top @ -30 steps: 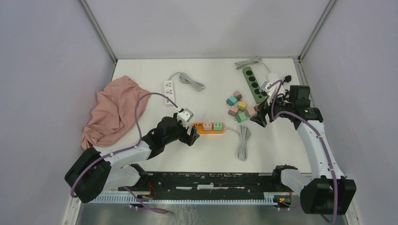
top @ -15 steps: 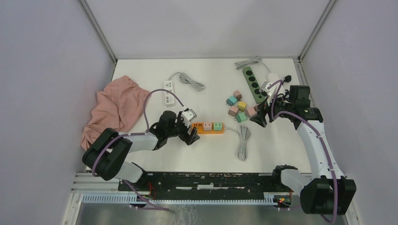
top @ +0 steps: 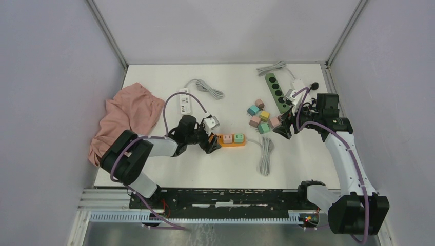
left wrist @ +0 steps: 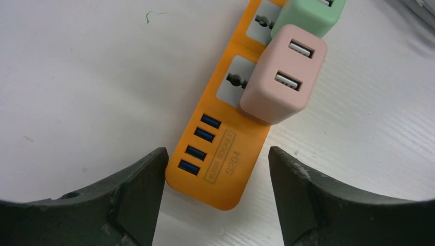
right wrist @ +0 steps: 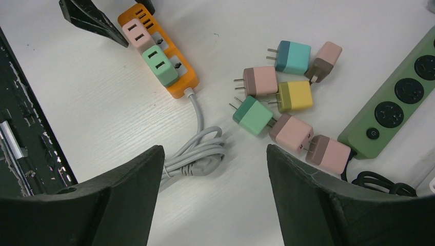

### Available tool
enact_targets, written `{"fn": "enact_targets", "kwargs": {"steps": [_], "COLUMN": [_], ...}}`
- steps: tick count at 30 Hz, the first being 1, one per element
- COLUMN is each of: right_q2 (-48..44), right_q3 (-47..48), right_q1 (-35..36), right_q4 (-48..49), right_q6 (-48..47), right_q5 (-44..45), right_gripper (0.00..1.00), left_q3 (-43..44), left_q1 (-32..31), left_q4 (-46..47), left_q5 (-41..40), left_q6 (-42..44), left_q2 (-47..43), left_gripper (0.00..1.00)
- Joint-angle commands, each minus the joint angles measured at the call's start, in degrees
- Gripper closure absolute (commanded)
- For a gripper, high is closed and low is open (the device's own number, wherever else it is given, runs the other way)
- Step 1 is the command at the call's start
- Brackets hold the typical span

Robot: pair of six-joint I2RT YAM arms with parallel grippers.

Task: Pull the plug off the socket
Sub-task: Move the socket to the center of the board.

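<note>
Two plugs fill the orange strip: pink plug just ahead of my L gripper, green plug beyond it. L jaws wide, straddling the strip's USB end, one finger touching its edge. I'd clamp there to pin it, then bring R gripper, wide & empty, to pull pink straight up.

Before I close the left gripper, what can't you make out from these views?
- Left wrist: the pink plug hides its own prongs; seating depth unknown.
- Left wrist: the green plug is cut off by the top edge.
- Top view: the left gripper covers the end of the orange power strip; contact unclear.
</note>
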Motion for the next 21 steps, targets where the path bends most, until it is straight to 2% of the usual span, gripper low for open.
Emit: {"fn": "enact_targets", "kwargs": {"steps": [1,4,9,16,21], "right_q2": [-0.3,-0.4,-0.4,-0.4,-0.4], "right_q3": [0.4,0.4,0.4,0.3,0.4], "right_q1": [-0.3,-0.3,-0.4,-0.3,-0.3], "right_q4": [1.1,1.1,1.1,0.9,0.0], "right_q6": [-0.7,-0.7,-0.7,-0.8,-1.9], "right_q5": [-1.8,-1.9,-2.0,-2.3,-4.5], "right_gripper": [0.21,0.21,0.21,0.21,0.21], "left_q3": [3.4,2.9,0.6,-2.2,-6.2], "left_q1": [0.3,0.1,-2.2,-10.3,-15.3], "left_q4": [1.0,1.0,1.0,1.1,6.9], "left_q5": [6.3,7.3,4.6,-6.6,-14.1], "left_q6": [4.1,4.0,3.9,2.2,-1.1], "left_q2": [1.5,1.0,-1.2,-4.2,-6.7], "left_gripper": [0.25,0.27,0.26,0.25,0.24]}}
